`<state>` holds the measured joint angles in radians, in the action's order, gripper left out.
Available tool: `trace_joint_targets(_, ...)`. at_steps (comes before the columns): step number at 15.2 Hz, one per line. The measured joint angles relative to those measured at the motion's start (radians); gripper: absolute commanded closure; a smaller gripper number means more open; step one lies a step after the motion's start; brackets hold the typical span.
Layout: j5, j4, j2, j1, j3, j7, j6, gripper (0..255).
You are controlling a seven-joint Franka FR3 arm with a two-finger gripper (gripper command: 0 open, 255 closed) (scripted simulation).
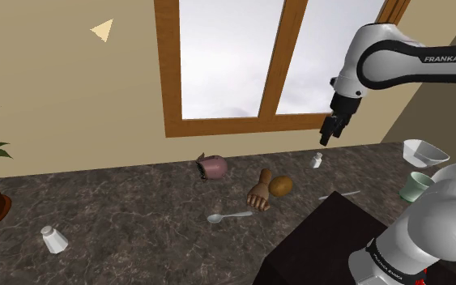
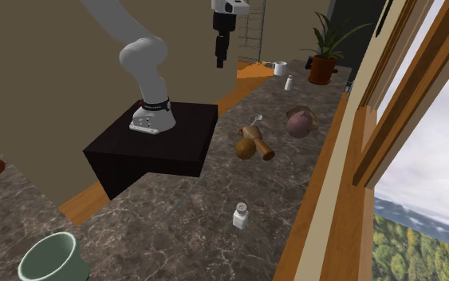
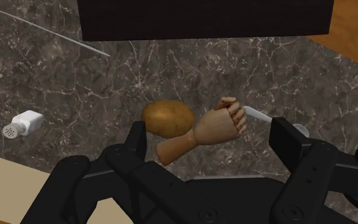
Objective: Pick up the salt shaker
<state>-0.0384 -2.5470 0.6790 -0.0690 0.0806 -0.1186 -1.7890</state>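
Observation:
The salt shaker [image 1: 317, 160] is small and white with a holed cap. It rests on the dark marble counter [image 1: 137, 210] close to the wall under the window, and it also shows in the second exterior view [image 2: 241, 215]. My black gripper [image 1: 330, 132] hangs open well above the counter, somewhat above the shaker in the shoulder view. In the wrist view the shaker [image 3: 23, 123] lies off to one side of my gripper [image 3: 210, 143], clear of both fingers. Nothing is between the fingers [image 3: 137, 137]; far below them lie a potato and a wooden hand.
A potato [image 1: 280, 186], a wooden hand [image 1: 259, 193] and a spoon [image 1: 228, 216] lie mid-counter, with a tipped pink mug [image 1: 212, 167] behind them. A second white shaker [image 1: 53, 240] stands far off. A bowl [image 1: 424, 151] and a green cup [image 1: 415, 186] sit beside the dark stand [image 1: 323, 243].

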Motion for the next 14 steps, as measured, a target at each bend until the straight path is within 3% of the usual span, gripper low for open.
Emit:
trace_joint_targets(6, -0.074, -0.048, -0.099, -0.053, 0.111, -0.130, -0.168, 0)
trace_joint_targets(14, -0.108, -0.020, -0.334, -0.091, 0.255, -0.305, -0.404, 0)
